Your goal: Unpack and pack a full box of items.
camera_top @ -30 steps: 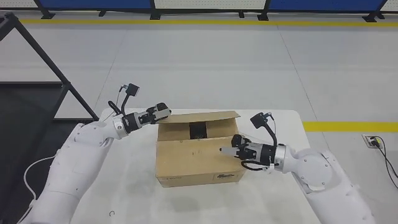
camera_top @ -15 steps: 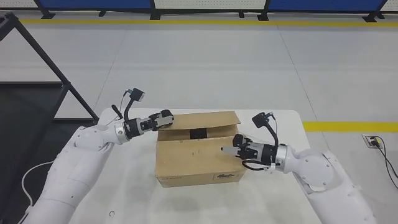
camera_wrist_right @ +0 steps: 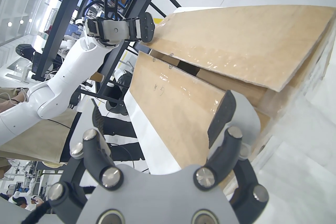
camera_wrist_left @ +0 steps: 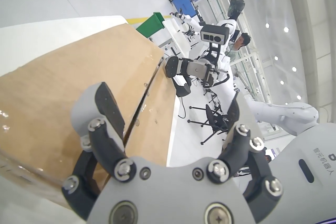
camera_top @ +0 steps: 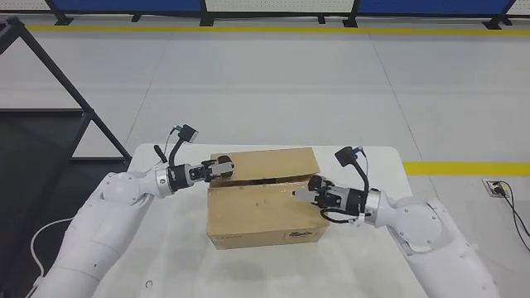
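Observation:
A brown cardboard box (camera_top: 261, 215) stands in the middle of the white table (camera_top: 373, 161). Its far flap (camera_top: 269, 163) is folded down almost flat, and my left gripper (camera_top: 222, 168) rests open on that flap's left end. In the left wrist view one of the left gripper's (camera_wrist_left: 168, 109) fingers (camera_wrist_left: 106, 104) lies on the flap (camera_wrist_left: 65, 78). My right gripper (camera_top: 314, 189) is open at the right end of the near flap (camera_wrist_right: 173, 104), with one finger (camera_wrist_right: 228, 114) against its edge. A narrow dark gap (camera_wrist_right: 187, 67) stays between the two flaps.
A black metal frame (camera_top: 50, 74) stands off the table's left side. A white cable (camera_top: 37, 236) hangs by the left arm. A small dark ring (camera_top: 149, 284) lies near the table's front left. Bare table surrounds the box on the left and right.
The far flap has gone from upright to nearly flat, covering the dark opening. My left gripper moved down and toward me with it. The right gripper barely shifted.

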